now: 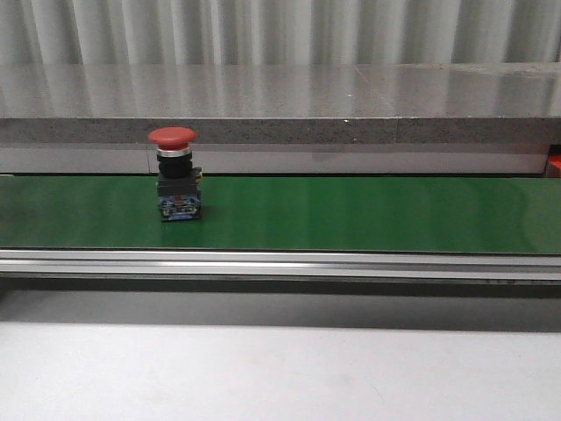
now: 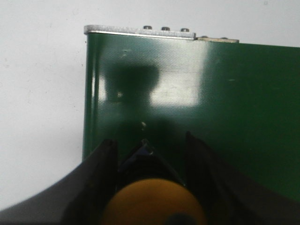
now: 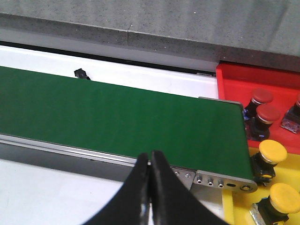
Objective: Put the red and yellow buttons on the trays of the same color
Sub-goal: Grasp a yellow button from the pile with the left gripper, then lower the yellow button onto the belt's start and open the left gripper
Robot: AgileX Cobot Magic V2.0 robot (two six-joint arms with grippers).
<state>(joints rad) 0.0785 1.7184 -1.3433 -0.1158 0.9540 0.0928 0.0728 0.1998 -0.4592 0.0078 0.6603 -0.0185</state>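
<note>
My left claw has a yellow button between its fingers, the domed cap filling the space just behind the tips, and it hangs over one end of the green belt. My right claw is pressed fully together with nothing in it, poised above the other end of the belt, beside the trays. A red button stands upright on the belt toward my left side, cap on top, blue base down. In the red tray three red buttons already sit, and in the yellow tray two yellow ones. I judge these buttons light, hard and rigid, not fragile, but top-heavy: the wide glossy cap would slip under my fingers and the narrow base would tip at a nudge. The black body under the silver collar looks like the best place to grip, with flat sides to squeeze and the cap's rim above to stop it sliding out. The red one still needs its tray.
</note>
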